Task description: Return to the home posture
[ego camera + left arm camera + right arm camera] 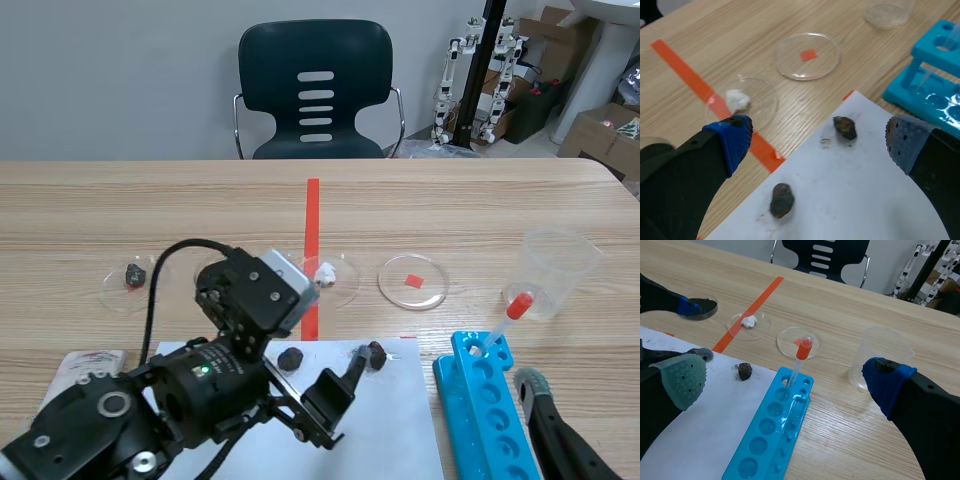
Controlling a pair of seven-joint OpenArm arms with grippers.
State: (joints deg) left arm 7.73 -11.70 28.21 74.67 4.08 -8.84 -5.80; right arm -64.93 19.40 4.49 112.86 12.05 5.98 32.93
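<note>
No legible text, label, number anywhere.

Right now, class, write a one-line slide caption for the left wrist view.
Open left gripper above paper bearing two dark lumps; two dishes and a blue rack ahead.

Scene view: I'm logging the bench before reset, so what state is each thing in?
Left hand: open, holding nothing.
Right hand: open, holding nothing.
Pipette: upright in the blue rack.
Plastic cup: upright, looks empty.
Red-square dish: flat on the table.
</note>
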